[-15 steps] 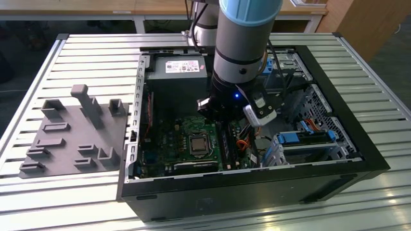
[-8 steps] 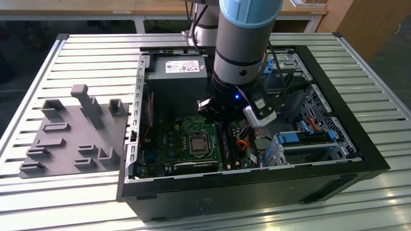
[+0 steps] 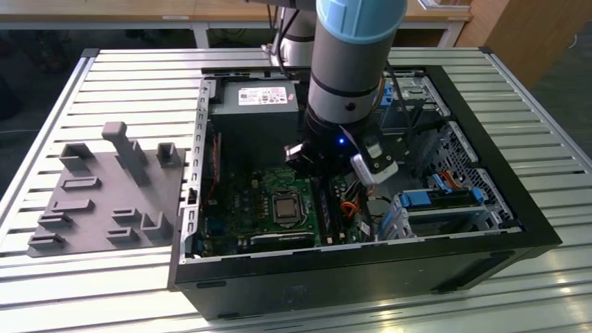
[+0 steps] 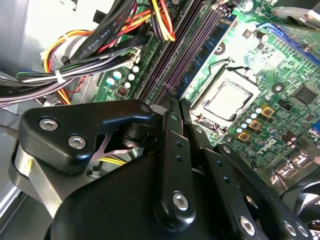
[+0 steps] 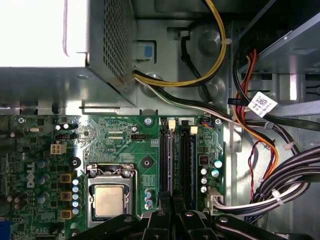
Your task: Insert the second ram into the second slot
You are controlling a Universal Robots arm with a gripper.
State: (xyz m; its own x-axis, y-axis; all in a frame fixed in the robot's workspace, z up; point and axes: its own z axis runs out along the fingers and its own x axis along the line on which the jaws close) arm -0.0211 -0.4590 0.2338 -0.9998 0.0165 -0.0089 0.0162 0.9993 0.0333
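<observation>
The gripper [image 5: 172, 207], its closed fingers pressing down on the second ram [image 5: 171, 160], seats it in the second slot [image 5: 172, 176] on the CPU socket's side, insertion nearly finished.

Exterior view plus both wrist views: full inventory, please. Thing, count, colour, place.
PC case: 1, black, lying open on the slatted table.
Motherboard: 1, green, on the case floor.
CPU socket: 1, silver, on the motherboard beside the slots.
RAM slots: black, parallel; dark-blue strips stand in them, count unclear.
Power supply: 1, grey, at the case's far end.
Cable bundle: black, yellow, orange, red wires beside the slots.
Fixture tray: 1, grey, the exterior view's left.
Robot arm: 1, grey and light blue, reaching into the case.
Claw: 1, black, over the RAM slots.
</observation>
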